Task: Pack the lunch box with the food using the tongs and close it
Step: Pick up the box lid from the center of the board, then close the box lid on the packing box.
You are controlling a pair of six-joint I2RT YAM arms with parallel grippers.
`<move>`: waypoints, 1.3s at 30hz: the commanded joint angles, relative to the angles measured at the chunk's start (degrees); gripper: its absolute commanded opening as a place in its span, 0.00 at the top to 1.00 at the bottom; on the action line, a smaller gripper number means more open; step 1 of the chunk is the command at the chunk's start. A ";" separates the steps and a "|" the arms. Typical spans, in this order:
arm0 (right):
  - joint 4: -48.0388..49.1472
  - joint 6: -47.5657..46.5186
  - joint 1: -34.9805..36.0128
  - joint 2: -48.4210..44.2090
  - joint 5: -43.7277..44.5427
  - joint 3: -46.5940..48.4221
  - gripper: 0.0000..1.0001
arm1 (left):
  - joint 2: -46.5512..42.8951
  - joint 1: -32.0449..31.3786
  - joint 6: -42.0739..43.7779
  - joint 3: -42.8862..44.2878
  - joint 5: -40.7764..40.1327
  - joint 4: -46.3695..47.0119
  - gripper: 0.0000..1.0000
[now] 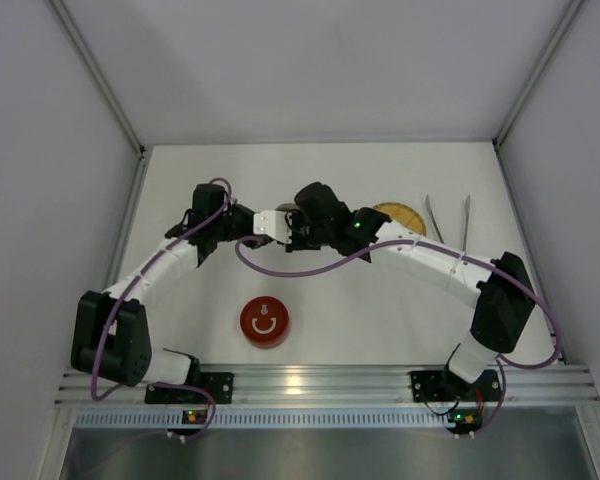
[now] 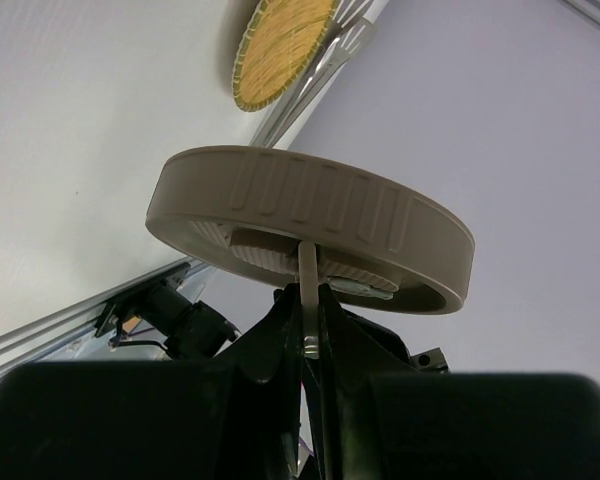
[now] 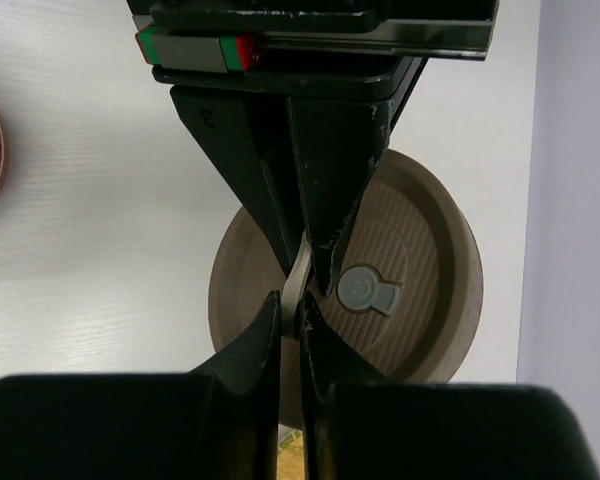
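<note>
Clenching one thin strap [image 3: 298,272] together, left gripper [image 2: 308,300] and right gripper [image 3: 290,308] hold up the beige lid [image 3: 430,300]. The plate [image 2: 280,45] looks bare and the tongs [image 1: 434,218] lie far right, so probably only closing remains.

I log the lunch box lid [image 2: 310,215] as plain beige-taupe. Its rim has blocks of vertical ribbing and its top face has fine parallel ridges. The strap [image 2: 308,290] is a paler cream-beige, and the valve tab [image 3: 368,292] on the lid is grey. I see the woven plate [image 2: 280,45] as straw-yellow weave with a paler cream rim. The tongs [image 1: 448,218] are silver. The red disc [image 1: 265,322] has a white arc-and-dot mark. The table [image 1: 360,300] is white. The left arm [image 1: 160,265] and right arm [image 1: 430,262] are white with black joints, and the cable [image 1: 300,268] is purple. The left gripper [image 2: 306,300] and right gripper [image 3: 288,305] are black, with black jaws. The left one carries a green-and-red strip [image 3: 195,48]. The walls are pale lavender-grey.
</note>
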 commanded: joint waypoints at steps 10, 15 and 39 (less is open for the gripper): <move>8.08 0.67 0.34 -0.72 1.01 0.58 1.00 | -0.05 0.67 3.60 2.20 -1.10 -2.65 0.02; 8.70 3.13 -2.38 -1.33 -0.66 0.40 1.00 | 0.30 3.65 8.26 3.95 -2.77 -5.46 0.02; 31.81 34.43 -26.91 16.59 -23.96 4.10 1.00 | 0.83 20.80 32.26 10.81 4.44 -8.10 0.02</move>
